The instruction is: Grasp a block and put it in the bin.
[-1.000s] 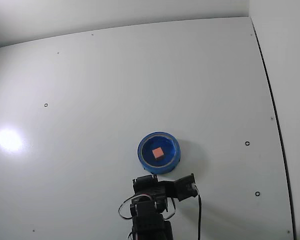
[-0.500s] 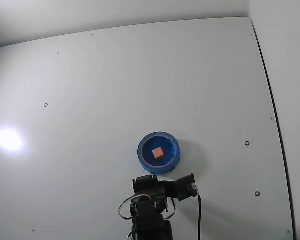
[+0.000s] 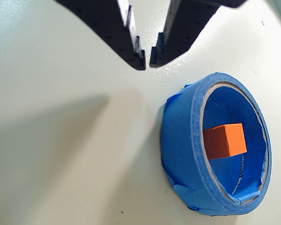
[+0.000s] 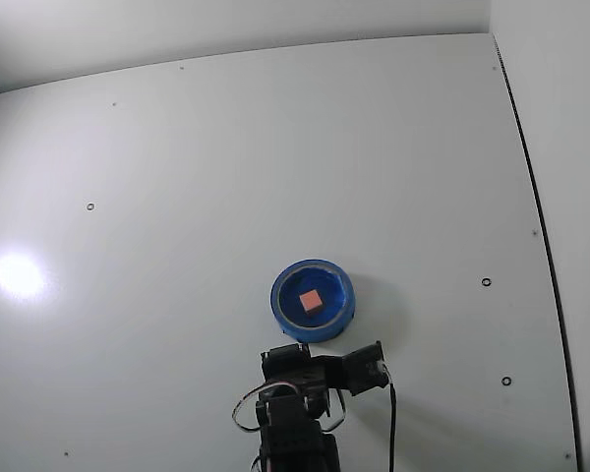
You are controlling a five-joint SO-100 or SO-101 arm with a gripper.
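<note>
The block (image 3: 225,140), a small orange-red cube, lies inside the bin (image 3: 185,140), a round blue container with a thick rim, on the white table. In the wrist view my gripper (image 3: 147,60) hangs above and to the left of the bin, clear of it, its dark fingertips almost touching with nothing between them. In the fixed view the block (image 4: 312,300) sits in the middle of the bin (image 4: 277,295), and my arm (image 4: 300,413) is folded just below the bin at the bottom edge.
The white table (image 4: 177,197) stretches wide around the bin, dotted with a few small screw holes. A black cable (image 4: 390,423) runs down from the arm. The table's right edge (image 4: 536,226) is a dark line.
</note>
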